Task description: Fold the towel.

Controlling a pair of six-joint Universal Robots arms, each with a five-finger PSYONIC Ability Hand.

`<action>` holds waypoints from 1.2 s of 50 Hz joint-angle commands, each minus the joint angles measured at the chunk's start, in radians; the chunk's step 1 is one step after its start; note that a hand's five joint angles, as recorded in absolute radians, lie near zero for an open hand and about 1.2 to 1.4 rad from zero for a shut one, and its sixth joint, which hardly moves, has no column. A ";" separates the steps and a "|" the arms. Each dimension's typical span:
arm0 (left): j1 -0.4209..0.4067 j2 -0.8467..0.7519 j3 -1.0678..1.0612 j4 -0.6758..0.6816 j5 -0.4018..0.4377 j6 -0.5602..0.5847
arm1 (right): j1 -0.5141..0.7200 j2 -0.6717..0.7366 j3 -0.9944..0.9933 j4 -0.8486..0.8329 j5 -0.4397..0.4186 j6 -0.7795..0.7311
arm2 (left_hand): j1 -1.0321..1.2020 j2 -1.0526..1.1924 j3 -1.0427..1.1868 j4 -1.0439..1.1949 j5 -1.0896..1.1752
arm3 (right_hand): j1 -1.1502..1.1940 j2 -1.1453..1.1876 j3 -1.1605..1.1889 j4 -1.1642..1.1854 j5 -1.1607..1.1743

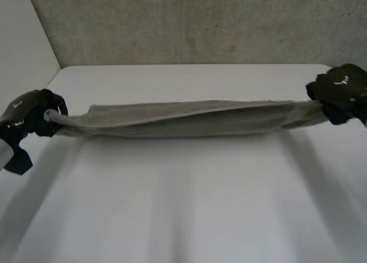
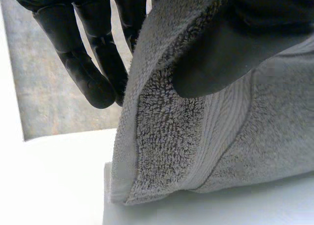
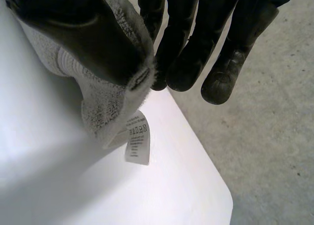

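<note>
Seen from the head camera: a grey towel (image 1: 183,121) drawn out into one long, narrow band across the white table (image 1: 183,205), running side to side between the two hands. Doubled lengthwise, with a flatter upper layer and a fuller lower fold bellying slightly in the middle. Gathered to a thin neck at each end. Hanging clear of the table.

At the band's left end, the left hand (image 1: 31,118), closed on the bunched cloth. From the left wrist camera: thumb (image 2: 230,48) pressed onto one face of the towel (image 2: 186,146), fingers (image 2: 93,73) reaching down behind the hemmed edge, pinching the cloth between them. Looped terry pile, mid-grey, crossed by a smooth woven stripe (image 2: 221,132) near the end. Stitched hem along the edge, corner drooping towards the table (image 2: 49,186).

At the right end, the right hand (image 1: 341,92), likewise clamped on the gathered cloth, near the table's far right corner. From the right wrist camera: thumb (image 3: 88,38) laid over the towel (image 3: 100,105), fingers (image 3: 191,63) on the other side of the edge, nipping it. Same ribbed stripe just beside the thumb. A small white care label (image 3: 138,139) with fine print dangling from the corner, over the table (image 3: 98,190). Beyond the table's rounded corner, grey speckled wall (image 3: 274,151).

Behind the table, a grey concrete wall (image 1: 200,22).
</note>
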 commanded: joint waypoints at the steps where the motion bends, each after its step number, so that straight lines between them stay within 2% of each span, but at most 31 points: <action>1: 0.014 0.103 -0.109 -0.103 0.128 0.003 | -0.107 -0.109 0.057 0.174 -0.102 -0.123 | -0.033 -0.115 -0.147 -0.121 -0.257 | 0.060 0.073 0.056 0.057 0.051; 4: 0.017 0.134 -0.108 -0.152 0.134 0.003 | -0.110 -0.121 0.048 0.221 -0.126 -0.131 | -0.033 -0.115 -0.147 -0.121 -0.257 | 0.060 0.073 0.056 0.057 0.051; 10: 0.017 0.111 -0.046 -0.168 0.126 -0.001 | -0.104 -0.084 0.005 0.209 -0.134 -0.131 | -0.033 -0.115 -0.147 -0.121 -0.257 | 0.060 0.073 0.056 0.057 0.051; 12: 0.011 0.014 0.033 -0.172 0.100 0.002 | -0.090 0.048 -0.053 0.196 -0.123 -0.133 | -0.033 -0.115 -0.147 -0.121 -0.257 | 0.060 0.073 0.056 0.057 0.051; 13: 0.011 0.013 0.033 -0.172 0.100 0.002 | -0.090 0.049 -0.053 0.196 -0.123 -0.133 | -0.033 -0.115 -0.147 -0.121 -0.257 | 0.060 0.073 0.056 0.057 0.051; 15: -0.030 -0.121 0.142 -0.178 0.041 0.002 | -0.051 0.191 -0.163 0.187 -0.082 -0.127 | -0.033 -0.115 -0.147 -0.121 -0.257 | 0.060 0.073 0.056 0.057 0.051; 18: -0.063 -0.186 0.204 -0.182 0.002 0.003 | -0.020 0.259 -0.219 0.190 -0.048 -0.127 | -0.033 -0.115 -0.147 -0.121 -0.257 | 0.060 0.073 0.056 0.057 0.051; 20: -0.121 -0.334 0.341 -0.200 -0.085 0.006 | 0.049 0.388 -0.335 0.187 0.037 -0.131 | -0.033 -0.115 -0.147 -0.121 -0.257 | 0.060 0.073 0.056 0.057 0.051; 21: -0.121 -0.335 0.342 -0.200 -0.085 0.006 | 0.049 0.388 -0.336 0.187 0.038 -0.131 | -0.033 -0.115 -0.147 -0.121 -0.257 | 0.060 0.073 0.056 0.057 0.051; 23: -0.153 -0.459 0.482 -0.258 -0.168 0.016 | 0.083 0.500 -0.459 0.187 0.107 -0.114 | -0.033 -0.115 -0.147 -0.121 -0.257 | 0.060 0.073 0.056 0.057 0.051; 26: -0.163 -0.510 0.550 -0.294 -0.199 0.022 | 0.091 0.543 -0.512 0.186 0.131 -0.105 | -0.033 -0.115 -0.147 -0.121 -0.257 | 0.060 0.073 0.056 0.057 0.051; 28: -0.186 -0.598 0.678 -0.344 -0.243 0.032 | 0.109 0.616 -0.605 0.179 0.168 -0.076 | -0.033 -0.115 -0.147 -0.121 -0.257 | 0.060 0.073 0.056 0.057 0.051; 36: -0.229 -0.772 0.912 -0.382 -0.300 0.034 | 0.150 0.768 -0.809 0.167 0.222 -0.022 | -0.033 -0.115 -0.147 -0.121 -0.257 | 0.060 0.073 0.056 0.057 0.051; 43: -0.239 -0.858 1.018 -0.386 -0.342 0.034 | 0.169 0.879 -0.951 0.167 0.250 -0.022 | -0.033 -0.115 -0.147 -0.121 -0.257 | 0.060 0.073 0.056 0.057 0.051; 44: -0.247 -0.872 1.033 -0.390 -0.343 0.034 | 0.176 0.905 -0.984 0.169 0.253 -0.024 | -0.216 -0.297 -0.329 -0.304 -0.440 | 0.060 0.073 0.056 0.057 0.051; 45: -0.253 -0.883 1.046 -0.398 -0.345 0.036 | 0.184 0.927 -1.010 0.170 0.259 -0.024 | -0.627 -0.709 -0.741 -0.715 -0.851 | -0.308 -0.295 -0.312 -0.311 -0.317; 46: -0.253 -0.883 1.046 -0.398 -0.345 0.036 | 0.184 0.927 -1.010 0.170 0.259 -0.024 | -0.631 -0.713 -0.745 -0.719 -0.856 | -0.312 -0.299 -0.316 -0.315 -0.320; 47: -0.258 -0.886 1.052 -0.408 -0.345 0.034 | 0.189 0.942 -1.029 0.170 0.275 -0.024 | -1.120 -1.201 -1.233 -1.208 -1.344 | -1.010 -0.996 -1.013 -1.012 -1.018; 48: -0.261 -0.884 1.052 -0.415 -0.346 0.034 | 0.192 0.951 -1.041 0.169 0.294 -0.024 | -1.247 -1.328 -1.360 -1.335 -1.471 | -1.162 -1.149 -1.166 -1.165 -1.170; 54: -0.272 -0.861 1.052 -0.421 -0.340 0.022 | 0.196 0.937 -1.064 0.179 0.311 -0.015 | -1.245 -1.327 -1.359 -1.333 -1.469 | -1.162 -1.149 -1.166 -1.165 -1.170; 60: -0.273 -0.719 0.995 -0.432 -0.332 0.028 | 0.216 0.778 -1.023 0.158 0.299 0.087 | -1.245 -1.327 -1.359 -1.333 -1.469 | -1.162 -1.149 -1.166 -1.165 -1.170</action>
